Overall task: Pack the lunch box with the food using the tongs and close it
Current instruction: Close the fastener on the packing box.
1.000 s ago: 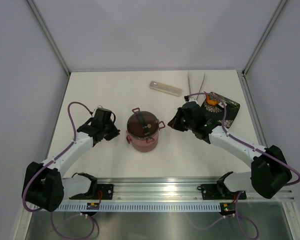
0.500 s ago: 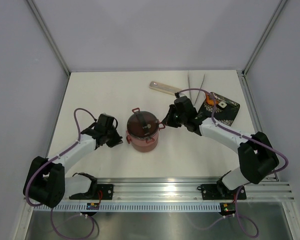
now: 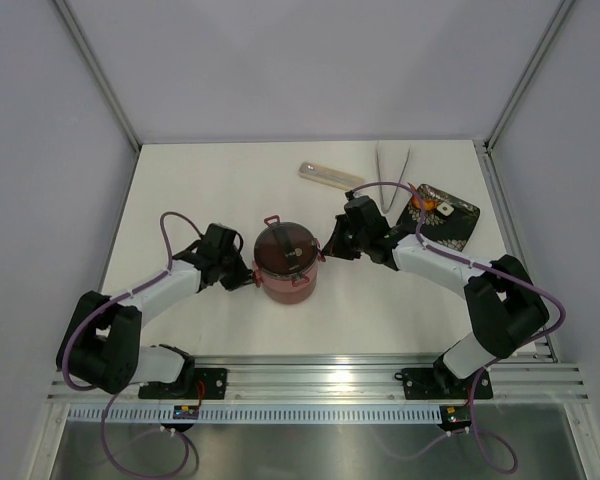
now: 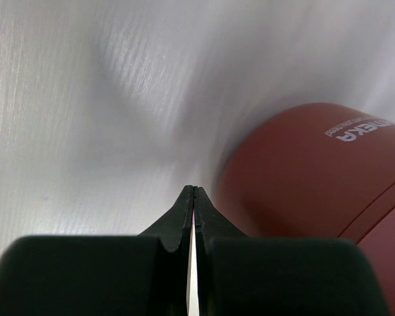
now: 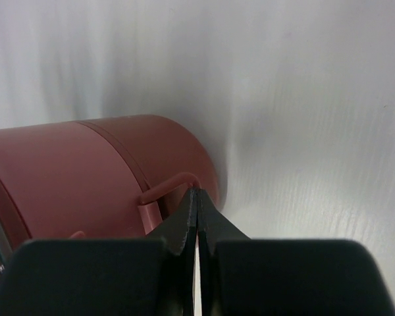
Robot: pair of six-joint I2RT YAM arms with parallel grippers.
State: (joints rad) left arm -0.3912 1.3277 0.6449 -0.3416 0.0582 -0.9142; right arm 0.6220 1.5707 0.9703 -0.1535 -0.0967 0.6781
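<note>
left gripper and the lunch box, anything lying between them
Nothing. In the left wrist view only a thin strip of bare table shows between the left gripper and the lunch box wall.

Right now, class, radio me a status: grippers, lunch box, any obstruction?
Both shut: left gripper, right gripper, flanking the stacked round maroon lunch box, lid on. Slim silver metal tongs lie unheld at the rear. Nothing in the way.

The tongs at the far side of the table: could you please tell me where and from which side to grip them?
Probably across both of their arms about midway, coming straight down from above with the right tool. The tongs lie flat, their V widening toward the far wall, so a grip closing across it could pinch both arms together.
</note>
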